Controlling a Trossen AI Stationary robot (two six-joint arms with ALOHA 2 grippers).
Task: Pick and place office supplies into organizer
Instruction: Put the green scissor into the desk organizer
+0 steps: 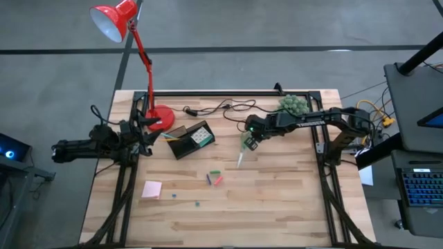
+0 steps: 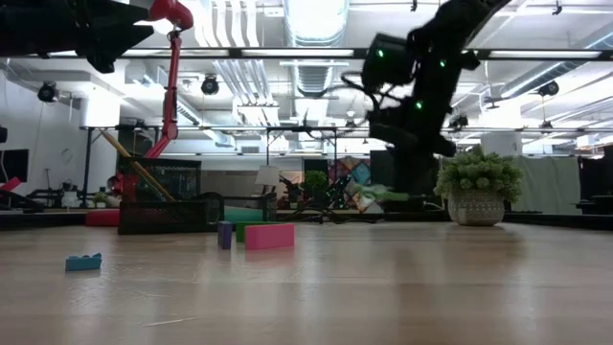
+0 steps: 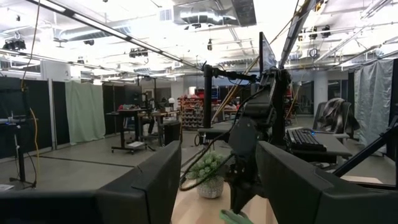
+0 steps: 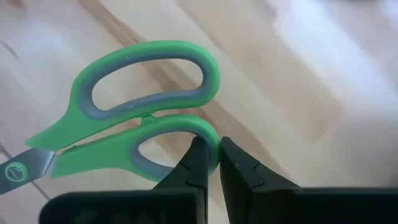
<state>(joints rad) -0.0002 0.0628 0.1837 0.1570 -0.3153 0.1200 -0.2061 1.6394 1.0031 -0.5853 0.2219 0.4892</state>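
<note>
gripping the rim of one handle loop of the green-handled scissors (image 4: 124, 118), the right tool (image 4: 211, 163) is pinching its two dark fingers almost together on the plastic. in the high view the right tool (image 1: 250, 142) is sitting just right of the frame's centre, and the scissors (image 1: 243, 151) are pointing down and slightly left from it, blades toward the middle of the desk (image 1: 277, 200). in the low view the scissors (image 2: 383, 195) are showing off the desk, under the right arm.

the organizer (image 1: 191, 140), a black divided tray, is lying left of centre, tilted, with a white green-dotted block (image 1: 201, 137) in its right-hand compartment and a wooden pencil (image 1: 174, 135) at its upper left edge; whether the pencil is inside is hard to tell.

below the organizer, small red and green pieces (image 1: 214, 178) are lying together at mid-frame, and a pink sticky-note pad (image 1: 152, 189) is lying at lower left, all on the bare desk.

the left tool (image 1: 143, 135) is waiting at the left edge of the desk beside the red lamp base (image 1: 162, 117), its fingers (image 3: 149, 186) standing about half open and holding nothing.
</note>
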